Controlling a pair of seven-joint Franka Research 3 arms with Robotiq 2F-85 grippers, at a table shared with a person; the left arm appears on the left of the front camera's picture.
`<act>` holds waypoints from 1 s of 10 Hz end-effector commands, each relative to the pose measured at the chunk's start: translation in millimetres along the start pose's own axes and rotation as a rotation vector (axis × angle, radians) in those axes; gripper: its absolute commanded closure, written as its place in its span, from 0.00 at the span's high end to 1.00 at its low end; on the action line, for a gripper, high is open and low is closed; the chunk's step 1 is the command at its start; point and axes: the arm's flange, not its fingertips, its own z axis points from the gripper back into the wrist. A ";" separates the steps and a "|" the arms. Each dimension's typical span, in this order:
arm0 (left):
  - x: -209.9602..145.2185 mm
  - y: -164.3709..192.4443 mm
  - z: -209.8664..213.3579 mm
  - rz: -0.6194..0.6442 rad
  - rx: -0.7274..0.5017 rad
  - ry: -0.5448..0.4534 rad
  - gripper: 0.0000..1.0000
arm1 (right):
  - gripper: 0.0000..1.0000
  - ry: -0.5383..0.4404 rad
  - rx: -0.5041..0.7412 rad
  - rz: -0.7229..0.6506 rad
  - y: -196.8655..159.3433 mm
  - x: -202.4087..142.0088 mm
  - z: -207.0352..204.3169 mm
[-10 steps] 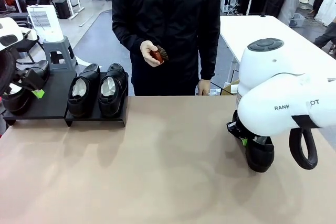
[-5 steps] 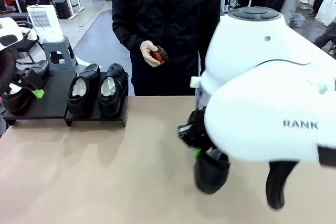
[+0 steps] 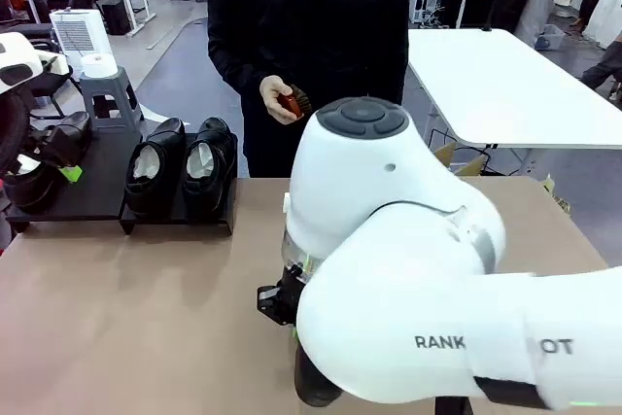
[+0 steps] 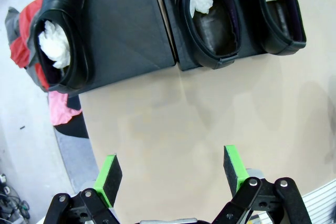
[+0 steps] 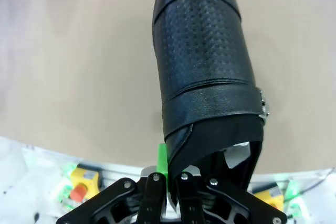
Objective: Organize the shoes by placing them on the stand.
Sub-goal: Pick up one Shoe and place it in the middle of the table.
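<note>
Now the right gripper [image 5: 169, 174], clenched on the last shoe [image 5: 207, 72], carries it above the tabletop [image 3: 146, 308] toward the stand [image 3: 97, 191], needing a free slot, while the left gripper [image 4: 173, 174] hangs released.

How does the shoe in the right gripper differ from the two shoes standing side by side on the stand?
The held shoe is clamped at its rim by the shut right gripper over the bare table; the paired shoes rest on the stand, untouched. The held shoe shows its textured upper and a side buckle; the paired shoes show open tops with white paper. All are glossy black.
</note>
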 end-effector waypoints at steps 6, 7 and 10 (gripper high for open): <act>-1.0 1.0 0.7 0.002 -0.009 -0.013 1.00 | 0.48 0.030 0.010 0.016 18.3 30.6 -44.0; -1.0 1.0 0.7 0.002 -0.009 -0.013 1.00 | 0.67 0.023 0.026 0.009 16.5 31.2 -40.8; -1.0 1.0 0.7 0.002 -0.009 -0.013 1.00 | 1.00 0.023 0.065 -0.029 0.3 32.4 -12.4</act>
